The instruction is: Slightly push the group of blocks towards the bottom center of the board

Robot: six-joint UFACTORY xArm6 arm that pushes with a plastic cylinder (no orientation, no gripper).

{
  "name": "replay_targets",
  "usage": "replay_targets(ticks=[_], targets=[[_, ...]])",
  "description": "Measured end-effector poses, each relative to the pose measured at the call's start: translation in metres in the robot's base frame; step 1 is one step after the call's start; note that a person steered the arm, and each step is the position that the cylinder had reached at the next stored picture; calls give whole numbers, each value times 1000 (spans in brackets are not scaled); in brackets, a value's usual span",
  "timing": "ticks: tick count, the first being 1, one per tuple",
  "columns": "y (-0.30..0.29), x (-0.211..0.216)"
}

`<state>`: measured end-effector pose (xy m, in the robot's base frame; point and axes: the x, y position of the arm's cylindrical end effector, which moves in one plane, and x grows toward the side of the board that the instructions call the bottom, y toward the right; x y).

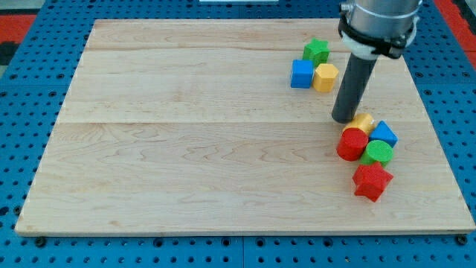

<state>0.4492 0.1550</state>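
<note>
Camera view shows you my tip (344, 119) resting on the wooden board (186, 149), bare and holding nothing, since a rod can only shove. It sits at the upper-left edge of the lower cluster on the view's right, just beside a yellow block (364, 121) and right above the red cylinder (352, 144); whether it touches either one you cannot tell from here. Packed around those are a blue block (384, 134), a green cylinder (378, 152) and, lowest, a red star-shaped block (372, 182).

To do this step well, you would judge the push needs to run down and towards the view's left, because the bottom centre lies that way from the cluster. Keep the stroke short: the task asks only for a slight move. Pressing from the upper right of the group would likely carry it more cleanly than from where the tip stands now, and a slow, centred contact should stop the blocks fanning apart.

The rod hangs nearly upright from the grey wrist housing (379, 26) at the view's top right. A second trio, green star block (316, 50), blue cube (301, 74) and yellow hexagonal block (326, 77), sits well apart above.
</note>
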Motion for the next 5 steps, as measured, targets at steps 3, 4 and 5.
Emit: replay_targets(ticks=[3,4,5], targets=[[121,-10],[75,11],[33,20]])
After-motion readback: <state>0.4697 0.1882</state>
